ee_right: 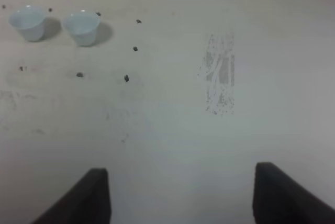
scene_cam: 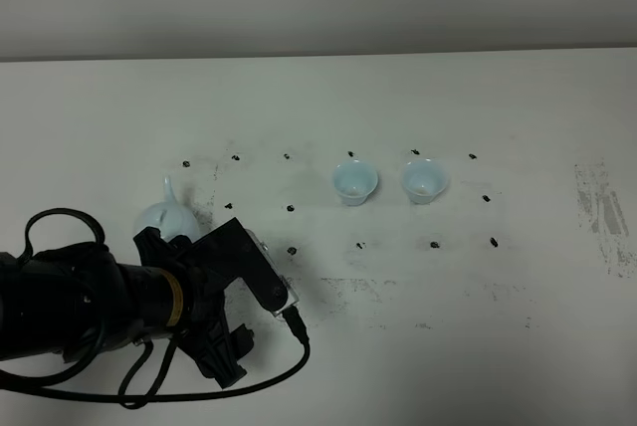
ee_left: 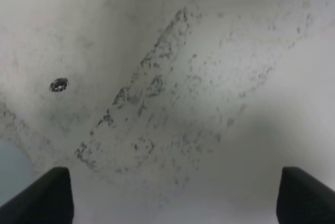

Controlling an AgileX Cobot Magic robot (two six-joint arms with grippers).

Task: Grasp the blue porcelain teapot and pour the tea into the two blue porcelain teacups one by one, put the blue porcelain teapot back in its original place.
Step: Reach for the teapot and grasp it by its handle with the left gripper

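The left pincer (ee_left: 172,200) hangs empty, jaws wide apart, over the scuffed white bench (scene_cam: 518,98). The round pale-blue porcelain teapot (scene_cam: 162,215) stands just beside it, toward the bench's left end, with its thin spout pointing toward the far edge. The right pincer (ee_right: 183,198), also spread, is well apart, so the left arm is nearer.

White table (scene_cam: 119,107), black dot marks (scene_cam: 290,209), scuffs (scene_cam: 600,205)

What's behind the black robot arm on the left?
A round pale blue porcelain teapot: spout and upper body show; the black arm hides its lower part and handle.
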